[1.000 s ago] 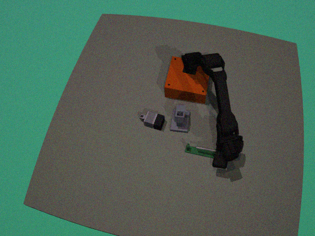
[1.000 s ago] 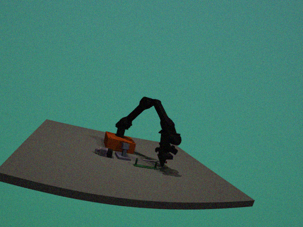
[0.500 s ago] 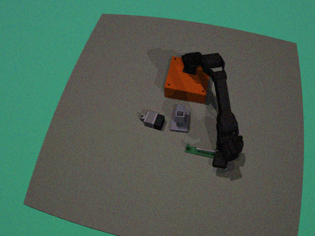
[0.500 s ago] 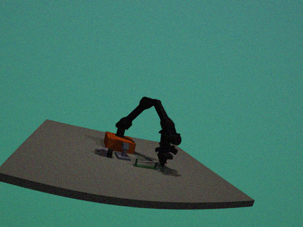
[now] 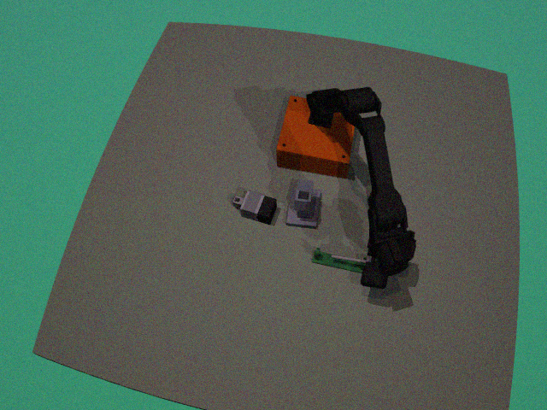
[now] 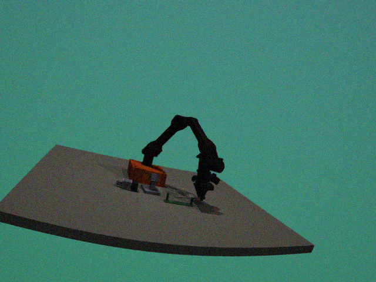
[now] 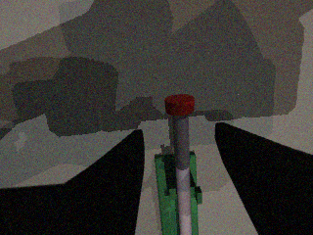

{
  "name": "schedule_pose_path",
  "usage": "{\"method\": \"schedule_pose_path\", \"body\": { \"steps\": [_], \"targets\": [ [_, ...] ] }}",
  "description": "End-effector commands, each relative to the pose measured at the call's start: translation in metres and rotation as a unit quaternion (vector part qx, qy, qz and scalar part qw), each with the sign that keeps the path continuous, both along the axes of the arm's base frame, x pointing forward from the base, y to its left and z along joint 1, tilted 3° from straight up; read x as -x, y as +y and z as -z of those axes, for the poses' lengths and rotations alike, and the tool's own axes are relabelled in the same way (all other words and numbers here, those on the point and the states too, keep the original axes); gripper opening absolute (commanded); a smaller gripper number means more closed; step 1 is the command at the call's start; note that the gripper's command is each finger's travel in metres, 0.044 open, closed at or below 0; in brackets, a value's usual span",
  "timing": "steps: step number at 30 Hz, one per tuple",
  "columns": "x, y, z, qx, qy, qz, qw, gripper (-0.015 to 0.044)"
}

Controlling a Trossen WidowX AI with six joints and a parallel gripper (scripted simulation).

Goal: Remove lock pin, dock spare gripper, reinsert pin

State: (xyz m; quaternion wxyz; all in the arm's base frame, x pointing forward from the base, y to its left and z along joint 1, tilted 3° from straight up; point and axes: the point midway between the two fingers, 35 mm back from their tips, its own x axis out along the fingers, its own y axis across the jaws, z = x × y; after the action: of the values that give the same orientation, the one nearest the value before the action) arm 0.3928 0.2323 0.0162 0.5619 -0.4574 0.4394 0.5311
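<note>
The pin (image 5: 349, 258) (image 7: 181, 147), a pale rod with a grey end section and red cap, rests lengthwise on the green cradle (image 5: 334, 265) (image 6: 179, 202) (image 7: 167, 211). My gripper (image 6: 201, 199) (image 7: 178, 133) is part open at the pin's capped end, one finger on each side, with gaps between fingers and pin. The arm hides that end in the top view. The mount's socket (image 5: 303, 195) (image 6: 153, 178) stands upright on its base, with no pin through it. The spare gripper (image 5: 257, 206) (image 6: 134, 185), grey with a black end, lies beside the mount, its spigot pointing away from it.
The orange block (image 5: 314, 137) (image 6: 142, 175) bears the arm's base, behind the mount. The arm arches from it over the right side to the cradle. The cradle lies in front of the mount and to its right in the top view.
</note>
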Motion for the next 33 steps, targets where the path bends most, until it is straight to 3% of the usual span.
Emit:
{"method": "schedule_pose_path", "body": {
  "steps": [1, 19, 24, 30, 33],
  "targets": [
    [0.0, -0.001, -0.01, 0.0, 0.0, 0.0, 1.0, 0.02],
    [0.0, -0.002, -0.058, -0.002, -0.003, 0.002, 1.0, 0.02],
    [0.0, -0.002, -0.05, -0.002, -0.003, 0.002, 1.0, 0.0331],
    [-0.001, -0.043, -0.082, 0.006, 0.001, -0.003, 1.0, 0.018],
    [0.002, -0.067, -0.1, 0.011, 0.008, -0.003, 1.0, 0.018]
  ]
}}
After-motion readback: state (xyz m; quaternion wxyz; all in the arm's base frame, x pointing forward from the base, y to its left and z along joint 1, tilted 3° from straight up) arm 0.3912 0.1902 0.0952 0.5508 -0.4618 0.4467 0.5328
